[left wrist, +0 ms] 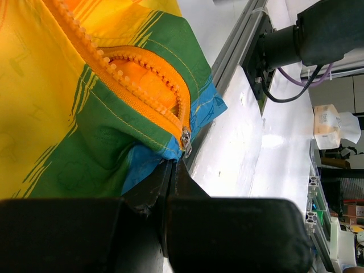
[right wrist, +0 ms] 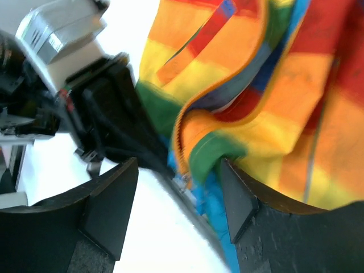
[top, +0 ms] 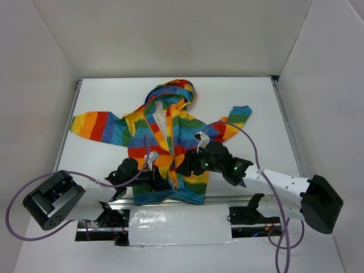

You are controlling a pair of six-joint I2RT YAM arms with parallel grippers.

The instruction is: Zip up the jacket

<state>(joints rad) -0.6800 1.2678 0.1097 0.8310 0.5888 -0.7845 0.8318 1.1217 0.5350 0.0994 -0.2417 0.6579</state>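
The rainbow-striped jacket (top: 170,133) lies flat, hood to the far side, blue hem at the table's near edge. Its orange zipper (top: 172,162) is open higher up. My left gripper (top: 157,181) is shut on the blue hem just left of the zipper's bottom. In the left wrist view its fingers (left wrist: 170,170) pinch the hem right under the metal slider (left wrist: 185,139). My right gripper (top: 185,165) hovers open over the lower front. In the right wrist view (right wrist: 179,187) its jaws straddle the zipper's bottom end (right wrist: 183,176), and its right finger (right wrist: 239,199) is above the fabric.
A white taped plate (top: 179,224) and metal rail run along the near edge below the hem. Purple cables (top: 242,133) loop over the right sleeve. White walls enclose the table (top: 256,102). The left gripper's black body (right wrist: 108,108) sits close beside my right jaws.
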